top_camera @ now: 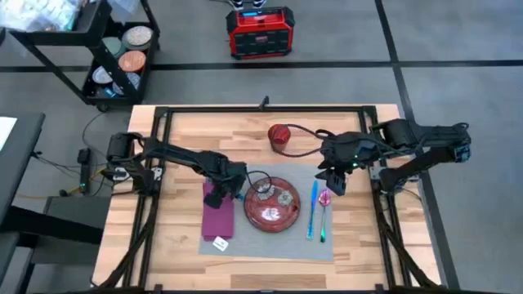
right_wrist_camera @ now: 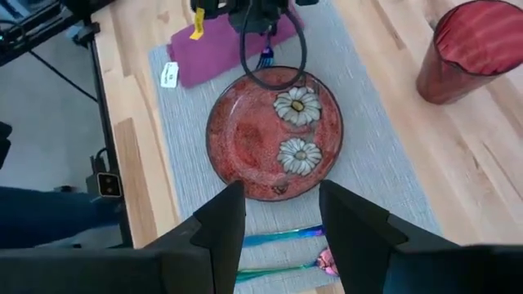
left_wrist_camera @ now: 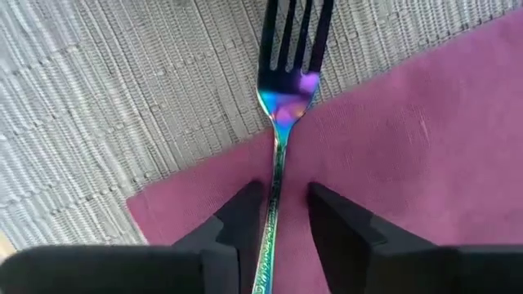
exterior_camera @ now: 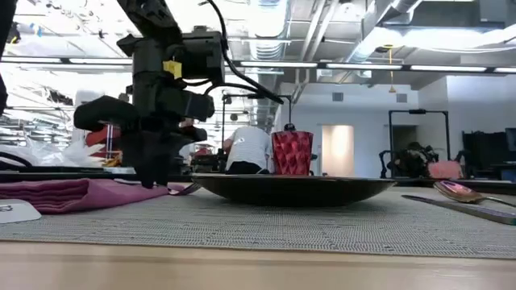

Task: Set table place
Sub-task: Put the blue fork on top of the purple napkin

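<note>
The table [top_camera: 184, 135] is a big rectangular top of light wooden planks with a black metal frame around it, seen straight down in the high view. The grey woven placemat [top_camera: 282, 243] lies flat on it, long side across, sitting a bit toward 6 o'clock from the table's middle, with bare wood showing at 3, 9 and 12 o'clock.

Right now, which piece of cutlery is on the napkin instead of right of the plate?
The fork: its handle lies between the left hand's fingers on the magenta napkin. The knife and spoon lie right of the plate.
</note>
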